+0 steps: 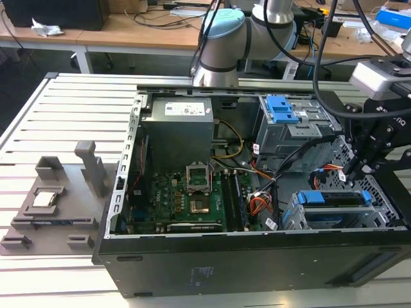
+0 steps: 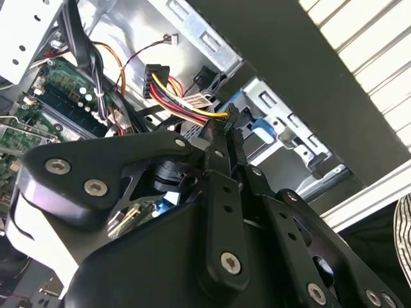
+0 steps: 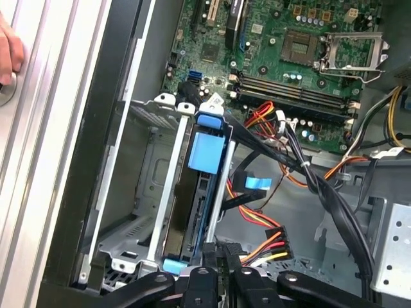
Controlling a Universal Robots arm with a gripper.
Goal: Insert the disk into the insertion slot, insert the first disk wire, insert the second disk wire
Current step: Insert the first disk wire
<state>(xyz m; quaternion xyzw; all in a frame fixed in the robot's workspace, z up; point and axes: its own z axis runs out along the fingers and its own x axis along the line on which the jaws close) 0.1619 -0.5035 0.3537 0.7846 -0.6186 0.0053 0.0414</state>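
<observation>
Slatted aluminium counter (image 1: 38,122) carries grey plastic fixtures (image 1: 58,192) at the exterior view's left. Open black case (image 1: 257,263): green motherboard (image 1: 180,199), then the blue-framed disk (image 1: 334,199), seated in the perforated grey insertion slot (image 1: 292,218). Gripper (image 1: 352,174) just above it. Its fingers (image 2: 218,186) are narrow, at the red-yellow wires (image 2: 186,106); whether they grip them cannot be told.

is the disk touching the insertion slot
Touching: in the first wrist view the disk sits inside the insertion slot, its blue carrier against the rails.

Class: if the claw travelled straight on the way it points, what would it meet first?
Probably the disk seated in the insertion slot, just ahead of the claw; red-and-yellow wires lie close beside, and depth is unclear.
</observation>
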